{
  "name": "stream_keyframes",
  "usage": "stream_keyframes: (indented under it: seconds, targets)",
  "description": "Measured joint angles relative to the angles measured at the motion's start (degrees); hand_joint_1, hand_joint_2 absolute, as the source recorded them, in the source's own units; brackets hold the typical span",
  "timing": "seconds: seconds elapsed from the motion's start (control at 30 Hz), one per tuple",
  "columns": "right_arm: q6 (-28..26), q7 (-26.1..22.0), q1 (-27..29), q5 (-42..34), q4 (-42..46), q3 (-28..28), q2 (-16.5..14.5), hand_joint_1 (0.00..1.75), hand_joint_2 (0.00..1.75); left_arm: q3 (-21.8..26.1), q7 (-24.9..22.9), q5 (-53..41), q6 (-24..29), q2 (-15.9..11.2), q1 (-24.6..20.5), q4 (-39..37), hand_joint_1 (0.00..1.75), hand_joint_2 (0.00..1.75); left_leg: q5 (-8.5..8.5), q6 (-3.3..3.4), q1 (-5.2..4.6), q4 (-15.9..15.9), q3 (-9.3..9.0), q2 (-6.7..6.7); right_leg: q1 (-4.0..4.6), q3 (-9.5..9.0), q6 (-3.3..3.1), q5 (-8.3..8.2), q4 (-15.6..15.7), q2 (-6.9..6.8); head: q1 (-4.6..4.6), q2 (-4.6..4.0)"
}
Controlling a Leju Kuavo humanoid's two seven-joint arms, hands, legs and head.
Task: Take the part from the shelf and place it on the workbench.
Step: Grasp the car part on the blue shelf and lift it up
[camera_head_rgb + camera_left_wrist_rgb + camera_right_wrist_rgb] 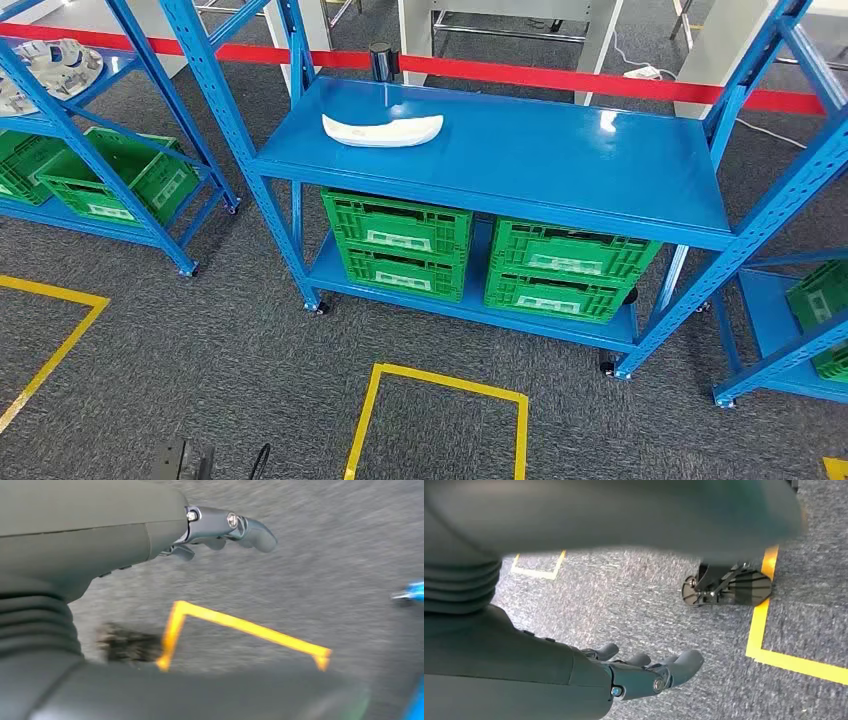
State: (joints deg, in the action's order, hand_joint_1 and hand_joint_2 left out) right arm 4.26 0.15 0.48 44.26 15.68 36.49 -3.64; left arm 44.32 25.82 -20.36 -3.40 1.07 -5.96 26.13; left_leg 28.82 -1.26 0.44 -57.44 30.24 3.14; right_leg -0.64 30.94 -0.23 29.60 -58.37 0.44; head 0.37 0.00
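Landmark: blue shelf (560, 150), a wheeled metal rack standing on grey carpet (200, 350), seen from the head view.

Item 1. White part (382, 130): a curved, shallow white piece lying flat on the top deck of the blue shelf, toward its left rear corner, touching nothing else.

Item 2. Green crates (480, 255): stacked in two columns on the lower deck of the blue shelf, directly beneath the top deck.

Item 3. Red barrier tape (560, 75): stretched behind the blue shelf, with a black post head (382, 58) at the shelf's rear edge.

Item 4. Yellow floor square (440, 420): taped outline on the carpet in front of the blue shelf.

Item 5. Second rack (90, 130): to the left of the blue shelf, carrying further green bins and a grey round part on its upper level.

Item 6. Third rack (790, 330): to the right of the blue shelf, holding a green bin.

Item 7. Left hand (220, 530): hanging over the carpet, well apart from the blue shelf. It holds nothing; the picture is blurred, but the fingers appear loosely apart.

Item 8. Right hand (644, 672): hanging over the carpet near a yellow line, fingers spread and holding nothing, well apart from the blue shelf.
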Motion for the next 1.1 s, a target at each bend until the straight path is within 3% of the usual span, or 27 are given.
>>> stream_keyframes:
  seconds: [0.17, 0.47, 1.1]
  targets:
    - [0.0, -0.2, -0.4, 2.0, -0.5, 2.0, -0.3, 0.0, 0.0, -2.0, 0.8, 3.1, -0.1, -0.1, -0.1, 6.6, 0.0, 0.0, -0.01, 0.0, 0.0, 0.0, 0.01, -0.01, 0.0, 0.01, 0.02, -0.01, 0.0, 0.01, 0.0, 0.0]
    - [0.0, -0.6, -1.0, 5.7, -1.2, 5.8, -0.9, 0.0, 0.0, -10.4, 1.3, 9.6, 1.0, -1.1, -0.1, 22.3, 0.0, 0.0, -0.02, 0.0, 0.0, 0.0, 0.02, -0.01, 0.0, 0.0, 0.03, -0.03, 0.0, 0.01, 0.0, 0.0]
    - [0.0, -1.2, -2.4, 12.4, -2.5, 12.4, -1.9, 0.0, 0.0, -34.9, 1.8, 16.3, 3.6, -3.0, 0.7, 56.1, 0.0, 0.0, -0.05, -0.02, 0.0, -0.1, 0.05, -0.01, -0.01, 0.01, 0.07, -0.07, 0.0, 0.05, 0.0, 0.0]
